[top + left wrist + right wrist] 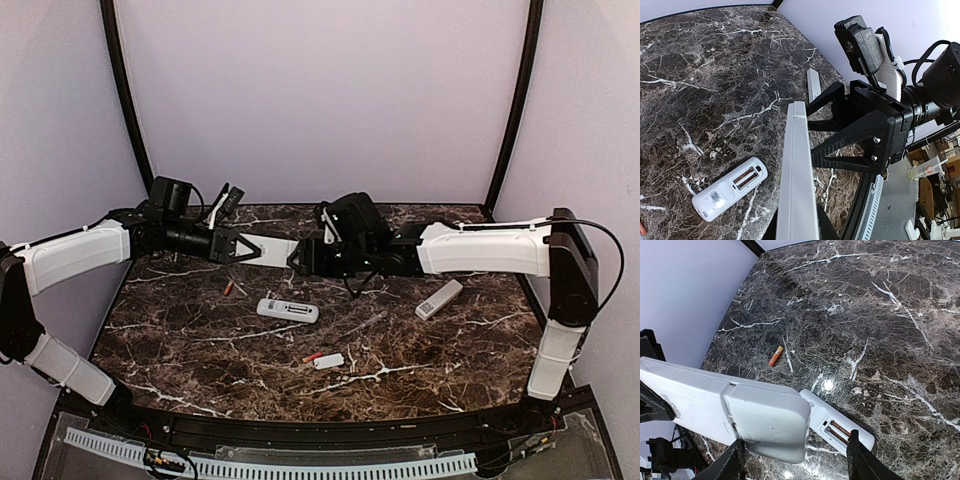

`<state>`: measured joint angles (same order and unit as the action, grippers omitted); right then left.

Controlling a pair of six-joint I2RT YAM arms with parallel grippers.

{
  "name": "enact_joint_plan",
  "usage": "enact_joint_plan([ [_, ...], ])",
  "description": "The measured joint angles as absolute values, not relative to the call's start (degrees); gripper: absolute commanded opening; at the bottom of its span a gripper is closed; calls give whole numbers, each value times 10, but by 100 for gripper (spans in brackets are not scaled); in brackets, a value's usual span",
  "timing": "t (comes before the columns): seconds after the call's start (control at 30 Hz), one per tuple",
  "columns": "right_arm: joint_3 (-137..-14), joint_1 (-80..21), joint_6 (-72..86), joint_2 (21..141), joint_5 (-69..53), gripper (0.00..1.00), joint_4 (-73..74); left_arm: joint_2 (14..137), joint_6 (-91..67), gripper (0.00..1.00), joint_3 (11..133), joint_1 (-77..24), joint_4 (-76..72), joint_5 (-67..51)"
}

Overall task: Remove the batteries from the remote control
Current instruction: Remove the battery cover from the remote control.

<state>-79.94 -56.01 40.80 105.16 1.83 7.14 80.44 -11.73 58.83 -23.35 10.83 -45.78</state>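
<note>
Dark marble table (pixel 200 350), pale lilac walls (pixel 320 100)

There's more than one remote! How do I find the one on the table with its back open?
Look at the middle of the dark brown marble table, just below the long white remote up in the air. There lies a short white plastic remote. Only it shows an open slot with two reddish batteries inside; the pale grey remote to its right shows none.

held remote (pixel 798 175): btm end off-frame
</note>
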Motion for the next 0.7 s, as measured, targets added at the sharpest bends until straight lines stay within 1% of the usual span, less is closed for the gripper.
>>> enact_joint_plan([
  [0.13, -803, -562, 408, 1054, 27, 64, 76, 804, -118, 0, 588, -234, 108, -455],
  [0.3, -818, -563, 408, 1062, 33, 59, 86, 804, -118, 0, 588, -232, 108, -452],
  [0.37, -826, -564, 408, 1067, 34, 56, 89, 804, -119, 0, 588, -230, 108, -451],
  [0.57, -837, -565, 409, 1076, 35, 41, 87, 804, -122, 0, 587, -230, 108, -444],
  [0.7, -837, -567, 409, 1078, 35, 37, 81, 805, -123, 0, 587, -230, 109, -443],
])
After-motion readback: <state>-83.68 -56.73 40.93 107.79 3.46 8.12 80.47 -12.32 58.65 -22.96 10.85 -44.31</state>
